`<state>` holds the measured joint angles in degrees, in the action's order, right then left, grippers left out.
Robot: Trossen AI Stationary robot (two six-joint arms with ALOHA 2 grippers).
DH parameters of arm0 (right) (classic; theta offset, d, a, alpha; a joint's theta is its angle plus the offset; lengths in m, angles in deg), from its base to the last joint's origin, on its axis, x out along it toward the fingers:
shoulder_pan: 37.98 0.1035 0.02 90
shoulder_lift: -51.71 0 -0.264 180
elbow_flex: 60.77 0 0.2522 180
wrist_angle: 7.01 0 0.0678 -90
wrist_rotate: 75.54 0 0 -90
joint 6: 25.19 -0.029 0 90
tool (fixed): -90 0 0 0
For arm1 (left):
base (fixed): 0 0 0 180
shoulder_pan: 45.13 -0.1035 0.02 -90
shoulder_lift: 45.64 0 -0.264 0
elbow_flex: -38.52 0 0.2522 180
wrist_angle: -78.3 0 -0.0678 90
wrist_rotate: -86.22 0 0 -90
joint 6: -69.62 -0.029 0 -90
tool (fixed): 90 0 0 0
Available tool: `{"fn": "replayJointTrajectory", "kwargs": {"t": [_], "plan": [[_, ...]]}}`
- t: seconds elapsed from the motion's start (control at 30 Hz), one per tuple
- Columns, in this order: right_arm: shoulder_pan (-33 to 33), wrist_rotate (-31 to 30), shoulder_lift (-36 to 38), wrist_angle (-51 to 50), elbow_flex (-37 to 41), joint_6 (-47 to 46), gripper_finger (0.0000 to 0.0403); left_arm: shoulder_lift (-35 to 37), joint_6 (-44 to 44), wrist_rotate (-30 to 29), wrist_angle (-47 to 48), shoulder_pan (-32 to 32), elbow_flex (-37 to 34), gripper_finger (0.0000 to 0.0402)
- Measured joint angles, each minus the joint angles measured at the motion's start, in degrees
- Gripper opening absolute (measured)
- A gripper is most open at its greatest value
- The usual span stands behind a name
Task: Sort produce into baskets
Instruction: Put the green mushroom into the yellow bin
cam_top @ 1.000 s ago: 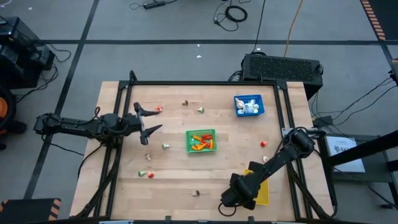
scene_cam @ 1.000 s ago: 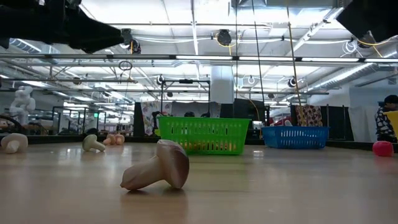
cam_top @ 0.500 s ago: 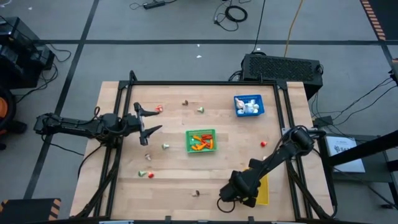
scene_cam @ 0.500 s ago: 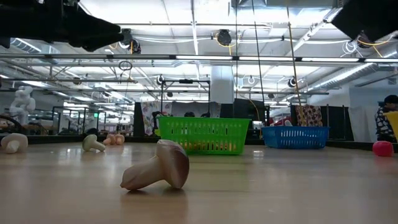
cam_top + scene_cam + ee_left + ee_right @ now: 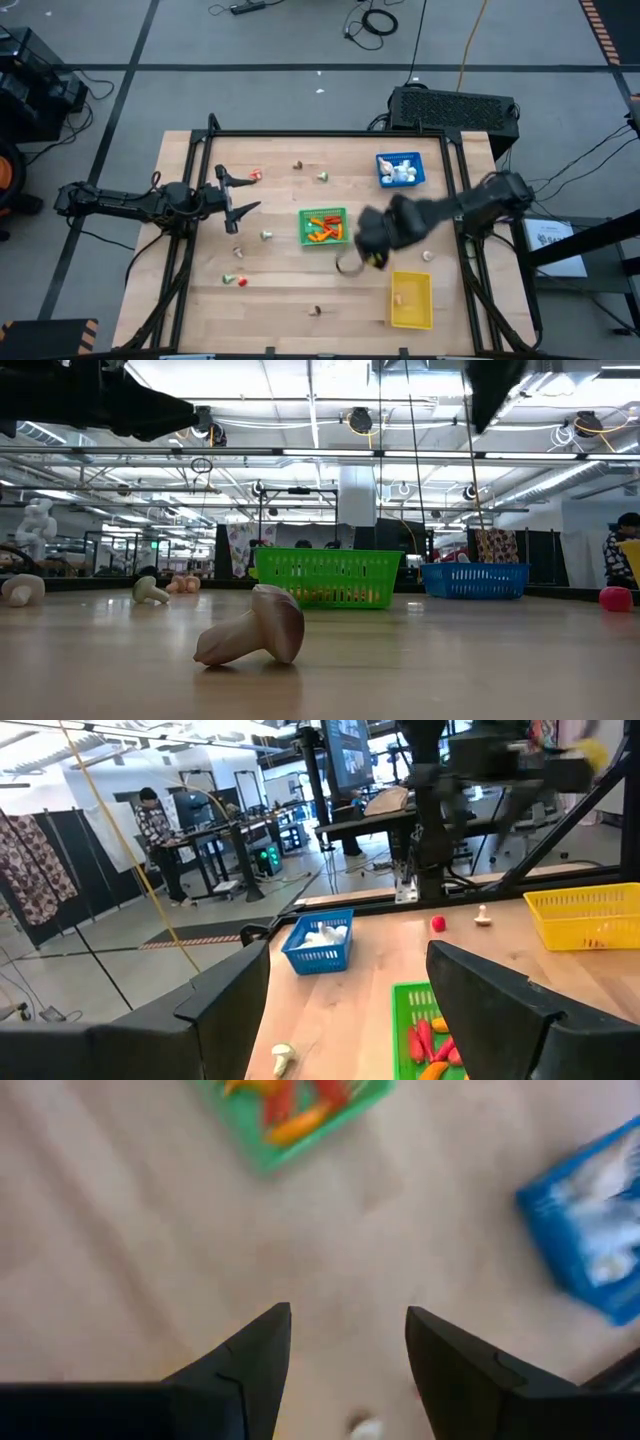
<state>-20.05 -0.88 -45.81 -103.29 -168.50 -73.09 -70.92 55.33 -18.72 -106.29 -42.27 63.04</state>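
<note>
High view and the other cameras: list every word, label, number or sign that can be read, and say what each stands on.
No text can be read in any view.
White sheet beside the table's right edge, high view: dark print, too small to read.
Screen in the room behind, left wrist view: bright picture, no legible words.
Baskets, produce and both arms: no labels visible.

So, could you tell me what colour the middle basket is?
Green basket, clearest in the high view.

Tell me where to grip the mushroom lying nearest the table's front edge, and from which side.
Grip the mushroom across its stem, coming from above. It lies tipped on its side, its broad cap resting on the table and the narrower stem slanting down, likely an easier span for the fingers.
</note>
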Motion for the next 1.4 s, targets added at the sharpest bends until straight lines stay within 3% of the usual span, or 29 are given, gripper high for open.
{"fn": "replayJointTrajectory", "kwargs": {"t": [0.13, 0.27, 0.37, 0.47, 0.57, 0.8, 1.17, 1.4], "plan": [[-8.7, 0.3, -0.6, 6.0, 0.0, 14.3, 0.0192, -0.1, -0.1, 0.0, 0.1, -0.2, 0.0, 0.0279], [-17.3, 0.7, -2.8, 21.1, 0.0, 30.7, 0.0192, -0.1, 0.0, 0.0, 1.2, -1.2, 0.0, 0.0279], [-23.1, 0.6, -5.0, 33.3, 0.0, 36.6, 0.0192, -0.1, 0.4, -0.4, 2.4, -2.4, 0.0, 0.0279], [-28.0, 1.6, -7.9, 39.6, 0.0, 37.1, 0.0192, -0.1, 0.5, -0.6, 4.2, -3.6, 0.0, 0.0279], [-32.3, 5.1, -11.6, 40.2, 0.0, 36.3, 0.0192, -0.1, 1.2, -0.7, 6.2, -4.4, 0.0, 0.0279], [-39.0, 6.6, -20.0, 41.6, 0.0, 32.6, 0.0192, -0.1, 1.9, -0.6, 7.4, -5.9, 0.0, 0.0279], [-39.5, 12.7, -26.2, 46.4, 0.0, 31.0, 0.0192, -0.1, 1.9, -0.1, 7.4, -5.9, 0.0, 0.0279], [-39.1, 10.8, -28.3, 47.9, 0.0, 30.6, 0.0192, -0.1, 1.9, -0.1, 7.4, -5.9, 0.0, 0.0279]]}}
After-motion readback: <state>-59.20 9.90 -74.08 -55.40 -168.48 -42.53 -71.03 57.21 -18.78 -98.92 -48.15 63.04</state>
